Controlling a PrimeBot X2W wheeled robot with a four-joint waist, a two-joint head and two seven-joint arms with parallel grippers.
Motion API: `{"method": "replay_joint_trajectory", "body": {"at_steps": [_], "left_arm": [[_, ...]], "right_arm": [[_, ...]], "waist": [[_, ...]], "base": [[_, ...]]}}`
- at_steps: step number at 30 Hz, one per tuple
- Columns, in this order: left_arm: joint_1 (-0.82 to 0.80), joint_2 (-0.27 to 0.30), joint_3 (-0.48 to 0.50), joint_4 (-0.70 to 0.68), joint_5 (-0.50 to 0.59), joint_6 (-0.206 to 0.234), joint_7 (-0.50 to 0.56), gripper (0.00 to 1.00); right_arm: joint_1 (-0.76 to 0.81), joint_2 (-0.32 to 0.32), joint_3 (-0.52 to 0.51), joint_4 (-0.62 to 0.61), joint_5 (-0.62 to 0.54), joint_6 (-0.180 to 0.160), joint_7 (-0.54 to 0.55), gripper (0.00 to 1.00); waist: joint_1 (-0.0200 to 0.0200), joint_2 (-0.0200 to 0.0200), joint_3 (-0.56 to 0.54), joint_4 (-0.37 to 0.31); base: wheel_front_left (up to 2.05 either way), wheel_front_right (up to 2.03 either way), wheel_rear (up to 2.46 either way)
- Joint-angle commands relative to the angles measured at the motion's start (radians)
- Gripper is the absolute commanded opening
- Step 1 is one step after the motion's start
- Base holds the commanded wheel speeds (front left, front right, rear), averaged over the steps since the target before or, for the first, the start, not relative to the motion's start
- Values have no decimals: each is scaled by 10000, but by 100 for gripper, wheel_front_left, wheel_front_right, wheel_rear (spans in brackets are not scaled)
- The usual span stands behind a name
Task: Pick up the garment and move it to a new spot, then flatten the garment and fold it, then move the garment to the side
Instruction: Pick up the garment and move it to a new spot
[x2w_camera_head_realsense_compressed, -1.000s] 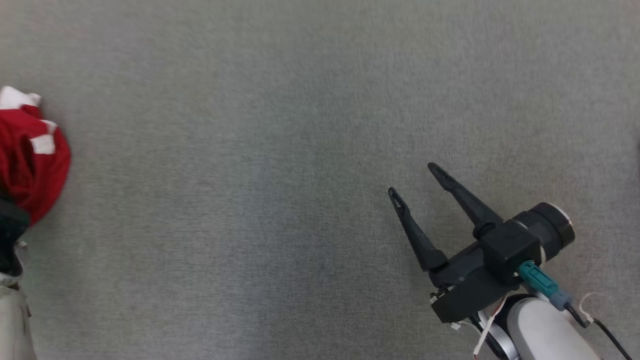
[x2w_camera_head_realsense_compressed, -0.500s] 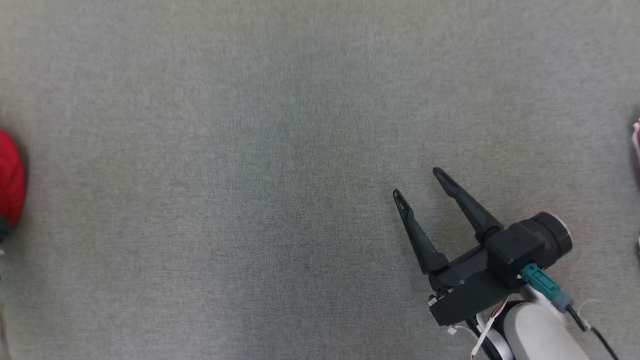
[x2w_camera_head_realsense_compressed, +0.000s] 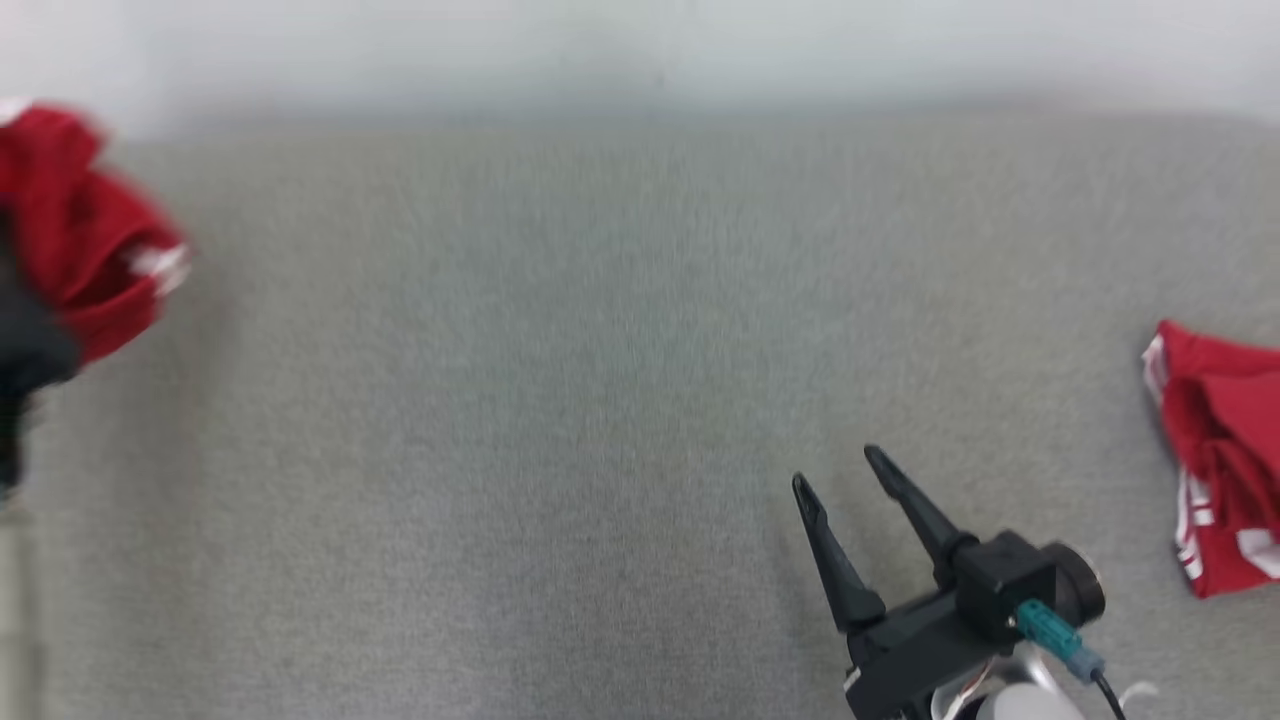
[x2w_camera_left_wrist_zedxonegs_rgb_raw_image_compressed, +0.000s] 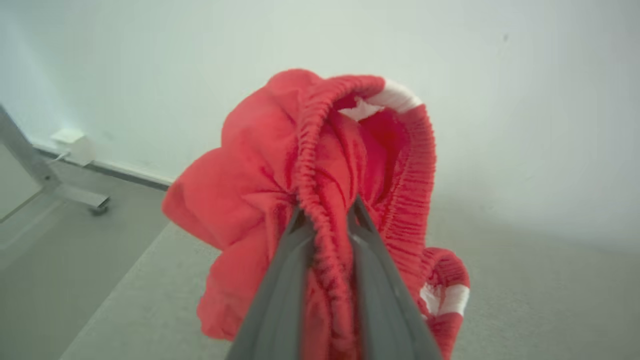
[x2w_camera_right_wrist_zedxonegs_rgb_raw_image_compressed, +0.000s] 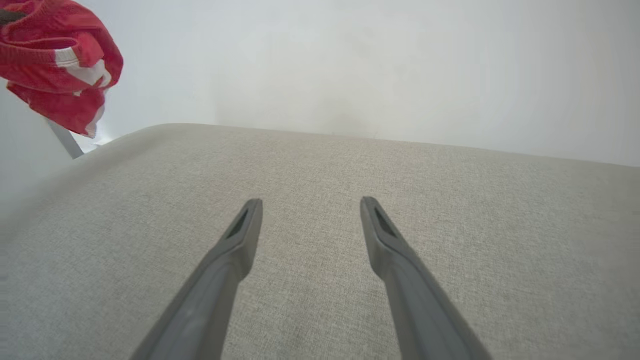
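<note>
The garment (x2w_camera_left_wrist_zedxonegs_rgb_raw_image_compressed: 250, 165) is a red pair of shorts with white stripes and an elastic waistband. My left gripper (x2w_camera_left_wrist_zedxonegs_rgb_raw_image_compressed: 327, 212) is shut on that waistband, and the bunched cloth hangs from it above the table's left end. In the head view the garment (x2w_camera_head_realsense_compressed: 75, 240) is a blur at the far left, with the gripper's dark body just below it. The right wrist view catches the garment (x2w_camera_right_wrist_zedxonegs_rgb_raw_image_compressed: 60, 55) at its upper left. My right gripper (x2w_camera_head_realsense_compressed: 836, 470) stands open and empty over the table's front right, its fingers (x2w_camera_right_wrist_zedxonegs_rgb_raw_image_compressed: 240, 235) spread above bare fabric.
The table (x2w_camera_head_realsense_compressed: 560, 400) is covered in grey fabric and ends at a pale wall at the back. A second red and white garment (x2w_camera_head_realsense_compressed: 1220, 470) lies folded at the right edge. Beyond the table's left end, a metal frame leg with a castor (x2w_camera_left_wrist_zedxonegs_rgb_raw_image_compressed: 75, 197) stands on the floor.
The head camera has shifted, bringing the table's far edge, the wall and the right-hand garment into view. The held garment now shows higher at the left. The right gripper stays open.
</note>
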Motion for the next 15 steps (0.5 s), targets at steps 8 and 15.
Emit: {"method": "replay_joint_trajectory", "body": {"at_steps": [8, 15], "left_arm": [[545, -1812, -1436, -3206, -580, -306, 1253, 0], [1710, -2879, -2764, -4909, -935, -397, 1466, 0]], "right_arm": [[618, 359, -267, 359, 26, -30, -260, 100], [506, 410, -196, 180, -64, -30, -114, 100]], "waist": [[1, 0, -2301, -691], [1, 0, -2138, -1993]], "base": [[0, 0, 0], [0, 0, 0]]}}
